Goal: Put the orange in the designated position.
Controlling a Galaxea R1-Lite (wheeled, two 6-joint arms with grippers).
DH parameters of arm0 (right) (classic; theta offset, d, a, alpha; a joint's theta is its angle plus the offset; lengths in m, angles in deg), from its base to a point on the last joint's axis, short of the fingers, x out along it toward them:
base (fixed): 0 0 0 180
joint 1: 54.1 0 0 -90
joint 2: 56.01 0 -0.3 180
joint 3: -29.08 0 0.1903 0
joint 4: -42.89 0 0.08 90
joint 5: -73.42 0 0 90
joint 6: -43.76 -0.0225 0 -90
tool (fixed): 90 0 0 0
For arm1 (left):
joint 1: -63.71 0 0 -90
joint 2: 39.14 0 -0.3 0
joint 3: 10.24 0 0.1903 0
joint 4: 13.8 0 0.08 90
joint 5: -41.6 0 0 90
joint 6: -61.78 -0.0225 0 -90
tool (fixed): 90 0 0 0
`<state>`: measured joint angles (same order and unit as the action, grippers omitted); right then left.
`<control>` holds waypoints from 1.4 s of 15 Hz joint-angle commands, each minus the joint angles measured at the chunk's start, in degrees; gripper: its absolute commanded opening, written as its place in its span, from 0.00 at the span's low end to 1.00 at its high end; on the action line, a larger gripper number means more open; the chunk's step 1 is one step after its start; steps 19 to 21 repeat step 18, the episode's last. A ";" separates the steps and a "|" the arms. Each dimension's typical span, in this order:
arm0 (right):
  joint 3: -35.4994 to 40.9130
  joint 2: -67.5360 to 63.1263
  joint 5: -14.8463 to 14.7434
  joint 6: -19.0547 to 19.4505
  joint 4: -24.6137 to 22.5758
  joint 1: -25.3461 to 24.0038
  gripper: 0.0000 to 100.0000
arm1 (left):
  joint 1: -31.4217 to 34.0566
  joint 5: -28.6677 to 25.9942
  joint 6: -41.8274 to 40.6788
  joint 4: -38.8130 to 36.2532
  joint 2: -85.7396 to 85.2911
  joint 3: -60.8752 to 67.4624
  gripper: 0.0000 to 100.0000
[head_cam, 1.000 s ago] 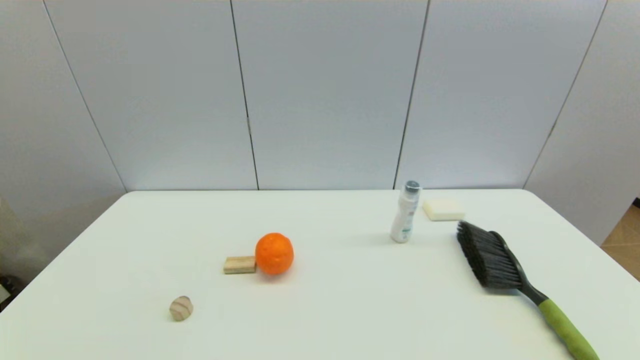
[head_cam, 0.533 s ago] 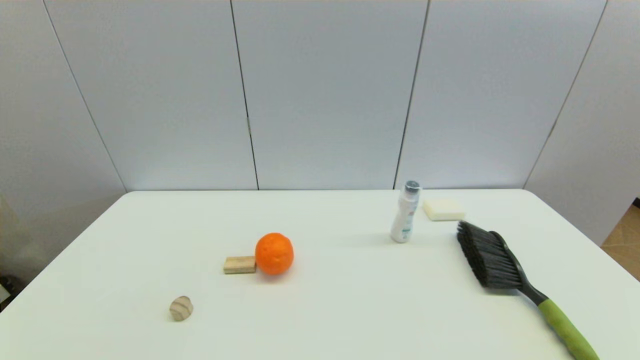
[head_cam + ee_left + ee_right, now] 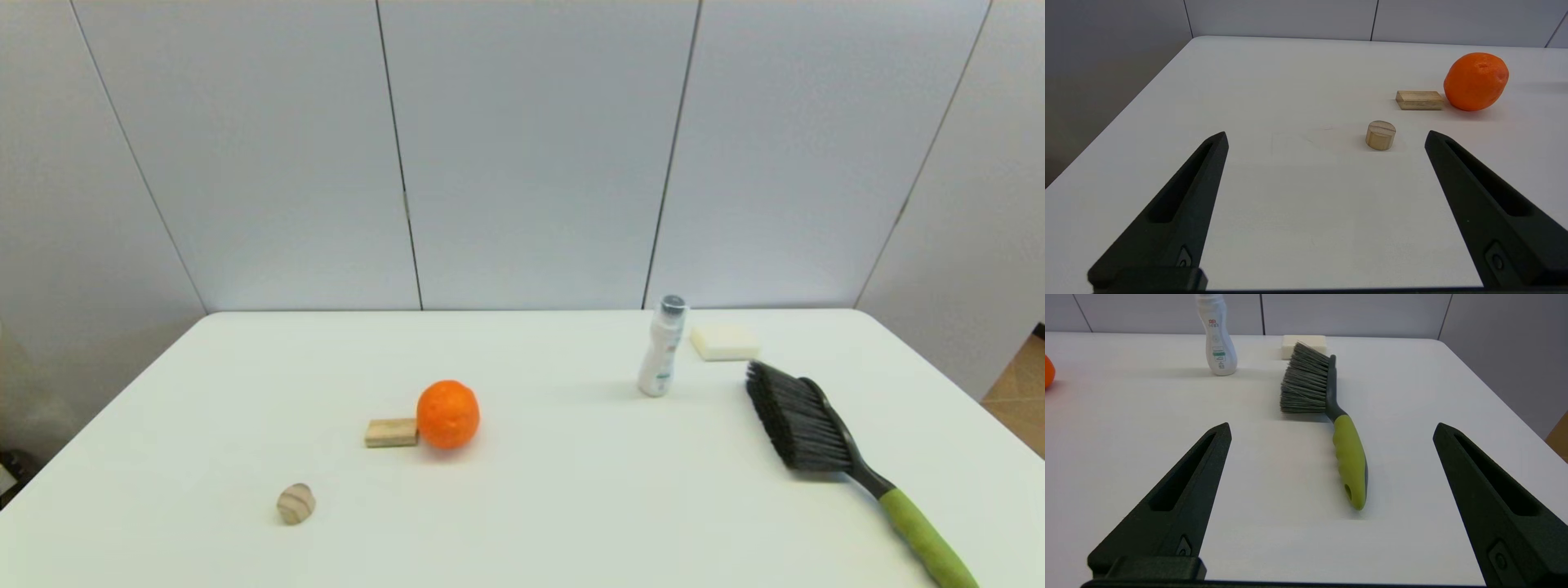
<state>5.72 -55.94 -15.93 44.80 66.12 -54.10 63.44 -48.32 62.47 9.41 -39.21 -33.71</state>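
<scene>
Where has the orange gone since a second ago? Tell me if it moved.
No. The orange sits touching the wooden block, just as a second ago.

Probably lab: white table (image 3: 571,506), partition panels (image 3: 531,155).

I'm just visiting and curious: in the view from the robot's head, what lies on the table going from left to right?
Wooden cylinder → wooden block → orange → white bottle → pale sponge → brush.
</scene>
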 commanded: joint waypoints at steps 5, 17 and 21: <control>0.00 -0.07 0.04 0.02 -0.04 0.00 1.00 | 0.00 0.01 0.02 -0.02 0.07 0.01 1.00; 0.00 -0.07 -0.04 0.11 -0.13 0.00 1.00 | 0.00 0.01 0.02 -0.02 0.07 0.01 1.00; 0.00 -0.07 -0.04 0.02 -0.22 0.00 1.00 | 0.00 0.01 0.02 -0.02 0.07 0.01 1.00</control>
